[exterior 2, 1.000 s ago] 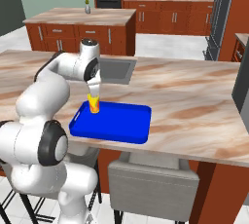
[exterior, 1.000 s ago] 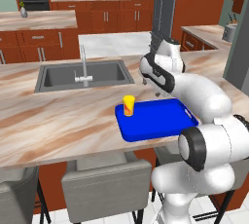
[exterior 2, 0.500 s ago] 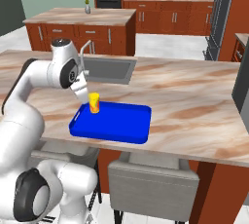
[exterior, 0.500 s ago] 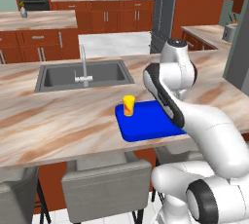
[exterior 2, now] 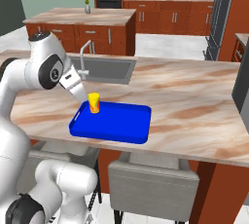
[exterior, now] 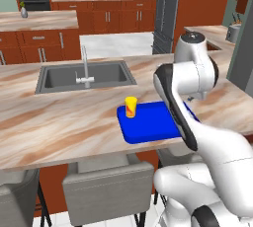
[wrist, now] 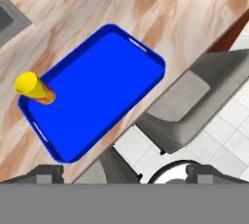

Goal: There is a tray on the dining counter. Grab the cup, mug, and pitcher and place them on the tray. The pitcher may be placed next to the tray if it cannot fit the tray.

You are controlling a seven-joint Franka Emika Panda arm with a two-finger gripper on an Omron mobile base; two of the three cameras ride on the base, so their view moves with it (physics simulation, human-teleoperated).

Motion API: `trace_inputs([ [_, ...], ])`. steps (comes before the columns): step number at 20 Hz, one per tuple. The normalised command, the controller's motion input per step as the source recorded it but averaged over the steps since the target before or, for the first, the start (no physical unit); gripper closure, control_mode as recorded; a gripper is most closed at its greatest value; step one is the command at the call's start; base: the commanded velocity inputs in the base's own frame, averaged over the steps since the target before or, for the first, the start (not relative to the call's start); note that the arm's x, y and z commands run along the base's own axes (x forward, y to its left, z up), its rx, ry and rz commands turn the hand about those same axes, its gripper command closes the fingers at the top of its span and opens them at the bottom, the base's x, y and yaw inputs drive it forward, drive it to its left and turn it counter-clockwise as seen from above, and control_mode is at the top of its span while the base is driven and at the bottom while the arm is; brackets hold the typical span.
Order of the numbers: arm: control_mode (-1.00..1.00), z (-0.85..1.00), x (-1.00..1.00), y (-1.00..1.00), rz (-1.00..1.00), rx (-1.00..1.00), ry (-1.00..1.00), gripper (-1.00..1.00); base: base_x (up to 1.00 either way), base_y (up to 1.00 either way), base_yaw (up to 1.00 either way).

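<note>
Hanging high above the tabletop edge, the pincer (wrist: 124, 173) looks down at a slant with its two dark fingertips (wrist: 46, 173) spread wide at the bottom corners of the hand view, released and holding nothing. Between and below them lie the seat of a grey stool (wrist: 192, 102) and pale tiled floor (wrist: 228, 140).

Beyond the fingertips in that view lies the tray (wrist: 104, 86), bright blue with rounded corners, a low rim and a slot handle at each short end. It sits flat on the dining counter (wrist: 160, 9), close to the tabletop's near edge. The cup (wrist: 35, 89), a yellow tumbler with a red-orange mark on its side, stands upright inside the tray in one corner, touching the tray floor and just beside the rim.

From the right base view, the tray (exterior 2: 114, 125) lies near the front edge of the marbled tabletop (exterior 2: 194, 106), and the cup (exterior 2: 93, 102) stands in its far left corner, the corner nearest the steel sink (exterior 2: 104, 69) and its faucet (exterior 2: 83, 57). The white arm's forearm crosses just to the left of the cup.

In the left base view the arm covers the right part of the tray (exterior: 148, 122), while the cup (exterior: 130, 107) stands clear at the tray's far left corner, with the sink (exterior: 84, 75) well behind it. Grey stools (exterior: 108, 186) are tucked under the tabletop (exterior: 54, 127). Behind it stand brown cabinets (exterior: 106, 21) and a second island (exterior 2: 80, 18).
</note>
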Motion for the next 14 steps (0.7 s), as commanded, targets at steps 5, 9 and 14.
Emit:
trace_inputs([
  [5, -1.0, 0.09, -0.5, -0.19, 0.22, 0.0, 0.0, -1.0, 0.0, 0.0, 0.0],
  [9, -1.0, 0.0, -0.29, 0.0, 0.3, 0.0, 0.01, -1.0, 0.0, 0.0, 0.0],
  [14, -1.0, 0.06, -0.03, 0.0, 0.36, -0.01, 0.12, -1.0, 0.0, 0.0, 0.0],
])
